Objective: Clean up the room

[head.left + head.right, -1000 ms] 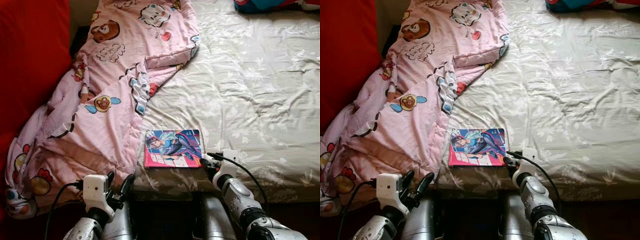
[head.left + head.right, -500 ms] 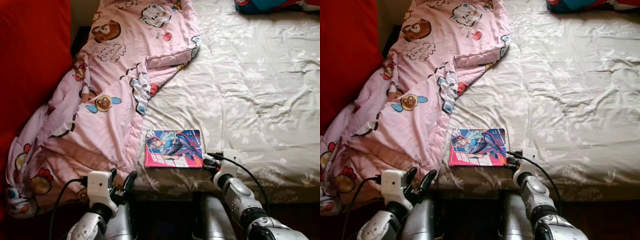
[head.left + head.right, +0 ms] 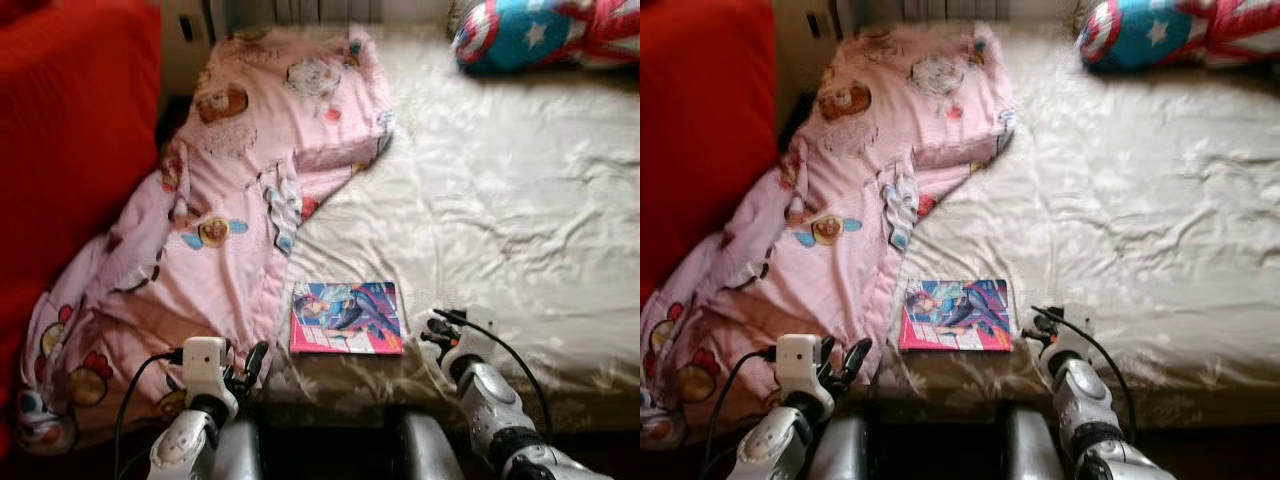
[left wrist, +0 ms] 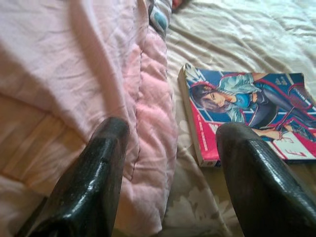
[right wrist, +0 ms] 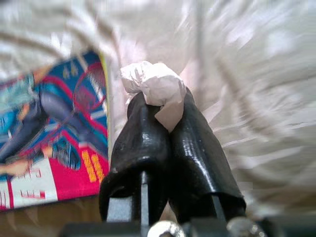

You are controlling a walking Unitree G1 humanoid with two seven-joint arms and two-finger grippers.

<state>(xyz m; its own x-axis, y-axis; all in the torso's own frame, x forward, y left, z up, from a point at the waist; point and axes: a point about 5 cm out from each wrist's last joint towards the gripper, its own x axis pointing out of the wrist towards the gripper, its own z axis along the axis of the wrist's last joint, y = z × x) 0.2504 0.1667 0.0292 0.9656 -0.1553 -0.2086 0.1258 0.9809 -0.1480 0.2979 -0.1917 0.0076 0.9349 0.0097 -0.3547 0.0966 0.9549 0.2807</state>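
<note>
A colourful comic book (image 3: 347, 318) lies flat near the front edge of the bed, beside the hem of a pink cartoon quilt (image 3: 230, 200). My right gripper (image 3: 432, 333) hovers just right of the book, shut on a small crumpled white wad (image 5: 153, 84) that sticks out past its fingertips (image 5: 143, 128). My left gripper (image 4: 170, 133) is low at the bed's front edge and open, with nothing between its fingers (image 4: 98, 168). It points at the quilt's hem, and the book (image 4: 247, 113) lies just beyond.
The bed sheet (image 3: 500, 200) is pale, floral and rumpled. A star-and-shield pillow (image 3: 520, 35) lies at the far right. A large red cushion or sofa (image 3: 60, 150) stands along the left of the bed. The quilt hangs over the bed's left front corner.
The camera has tipped up, bringing the bed's far end and the pillow into view. My right gripper has drawn slightly right, away from the book's edge. The left arm sits a little lower.
</note>
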